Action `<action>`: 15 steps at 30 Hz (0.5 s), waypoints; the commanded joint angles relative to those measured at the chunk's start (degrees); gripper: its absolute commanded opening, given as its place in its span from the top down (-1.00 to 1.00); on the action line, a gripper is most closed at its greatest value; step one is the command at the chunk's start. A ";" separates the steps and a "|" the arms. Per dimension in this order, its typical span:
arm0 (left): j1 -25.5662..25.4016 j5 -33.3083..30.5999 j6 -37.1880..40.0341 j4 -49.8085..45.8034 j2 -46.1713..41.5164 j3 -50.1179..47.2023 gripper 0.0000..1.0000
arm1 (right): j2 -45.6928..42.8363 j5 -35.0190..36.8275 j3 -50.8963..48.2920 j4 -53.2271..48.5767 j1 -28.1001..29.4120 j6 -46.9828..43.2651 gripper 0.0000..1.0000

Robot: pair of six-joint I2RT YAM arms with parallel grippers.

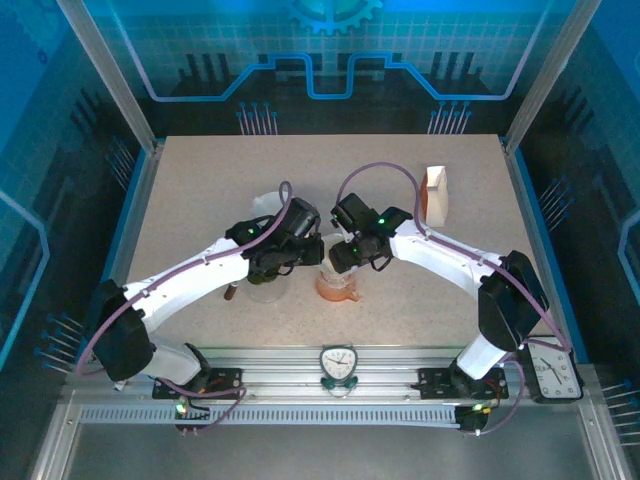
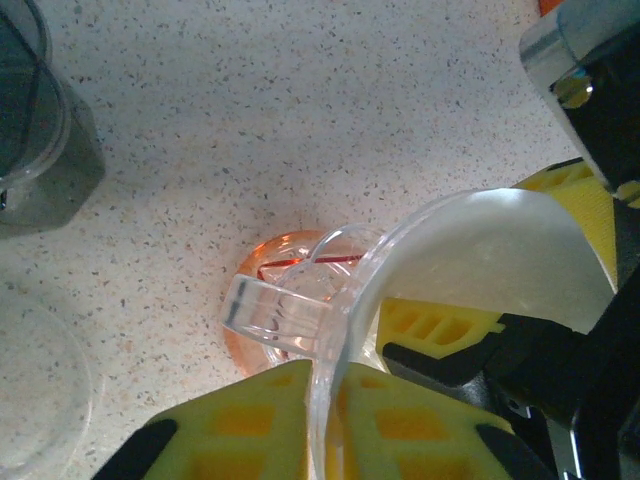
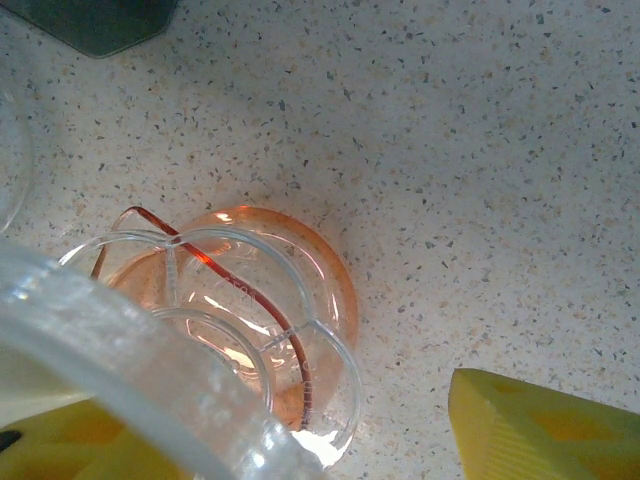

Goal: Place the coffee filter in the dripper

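left gripper point(image 2: 332, 400) pinching dripper point(image 2: 275, 312) rim, right gripper point(image 3: 280, 425) open

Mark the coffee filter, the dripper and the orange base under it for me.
coffee filter point(image 2: 500, 250): left wrist view, on its white inner face.
dripper point(image 2: 272, 312): left wrist view, on its clear handle.
orange base point(image 3: 337, 278): right wrist view, on its outer rim.

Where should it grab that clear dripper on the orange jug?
Grip the dripper by its thin upper rim, coming from above with one finger inside and one outside. The cone looks too wide to span, its mouth faces up, and the rim stands clear of the orange jug.
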 commanded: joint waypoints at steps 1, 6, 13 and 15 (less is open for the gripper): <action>0.43 -0.36 1.14 0.78 0.31 0.85 0.69 | 0.56 1.19 -1.37 0.37 0.40 0.42 -0.33; 0.44 -0.33 0.94 0.97 -0.11 0.72 0.32 | 0.46 1.14 -1.53 0.38 0.37 0.43 -0.33; 0.39 -0.58 0.87 1.19 -0.13 0.80 0.51 | 0.36 1.03 -1.67 0.54 0.37 0.52 -0.33; 0.40 -0.40 0.88 1.16 0.04 0.89 0.65 | 0.37 1.04 -1.71 0.64 0.35 0.52 -0.33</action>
